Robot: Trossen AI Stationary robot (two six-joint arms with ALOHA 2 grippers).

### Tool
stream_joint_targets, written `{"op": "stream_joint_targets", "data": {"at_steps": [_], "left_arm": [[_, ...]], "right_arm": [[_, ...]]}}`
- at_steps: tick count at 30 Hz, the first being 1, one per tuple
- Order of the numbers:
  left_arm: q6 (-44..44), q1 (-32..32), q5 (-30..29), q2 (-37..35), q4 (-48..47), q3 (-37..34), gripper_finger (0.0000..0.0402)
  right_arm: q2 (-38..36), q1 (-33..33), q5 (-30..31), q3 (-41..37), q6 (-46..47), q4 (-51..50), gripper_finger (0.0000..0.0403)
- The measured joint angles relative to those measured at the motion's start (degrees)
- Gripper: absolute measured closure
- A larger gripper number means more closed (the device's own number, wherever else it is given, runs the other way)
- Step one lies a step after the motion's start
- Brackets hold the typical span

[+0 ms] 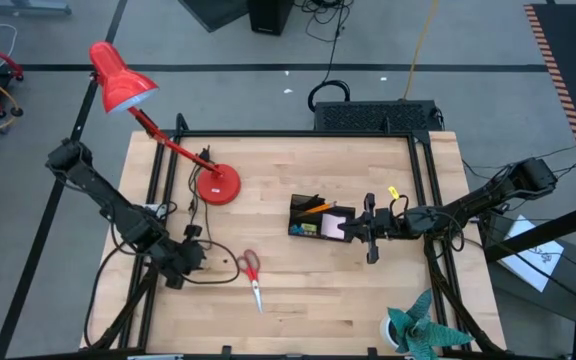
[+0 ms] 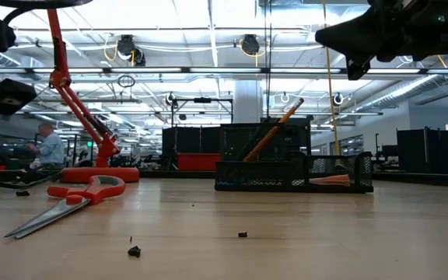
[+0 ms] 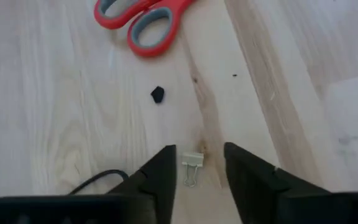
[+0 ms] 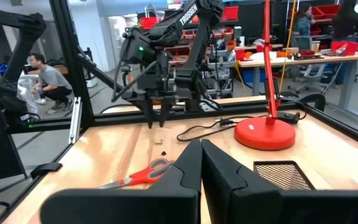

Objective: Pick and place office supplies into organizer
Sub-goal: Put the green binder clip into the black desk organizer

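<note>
My left gripper (image 3: 197,152) stands open near the table's front left, pointing steeply down. A small pale binder clip (image 3: 192,165) lies flat on the wood between its fingertips, touched by neither. The red-handled scissors (image 1: 253,275) lie flat on the table just to the right of it. The black organizer (image 1: 318,218) stands at mid-table with an orange pencil (image 2: 274,128) leaning in its tall compartment and a pink note pad (image 1: 335,228) inside. My right gripper (image 4: 201,163) is shut and empty, held level at the organizer's right end.
A red desk lamp stands on its round base (image 1: 217,186) at the back left, its cord trailing toward my left arm. A teal leafy object (image 1: 423,330) sits at the front right. A tiny yellow tag hangs on my right wrist's cable. Black crumbs (image 3: 158,94) dot the wood.
</note>
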Motion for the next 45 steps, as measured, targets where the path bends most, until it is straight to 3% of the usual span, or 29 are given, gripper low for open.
{"op": "stream_joint_targets", "data": {"at_steps": [5,9,24,45], "left_arm": [[-5.00,0.86,0.87,1.48,1.43,-2.13,0.0205],[-5.74,0.78,4.05,1.64,9.05,-6.00,0.0187],[-1.60,0.68,4.35,1.57,12.26,-10.40,0.0216],[4.02,6.32,6.77,1.70,17.04,-12.22,0.0218]], "right_arm": [[0.00,0.00,-0.02,0.00,0.02,0.32,0.0403],[0.00,0.00,-0.02,0.00,0.02,0.26,0.0403],[0.00,0.00,-0.04,0.00,0.02,-0.14,0.0403],[0.00,0.00,0.17,0.00,-0.11,-0.51,0.0403]]}}
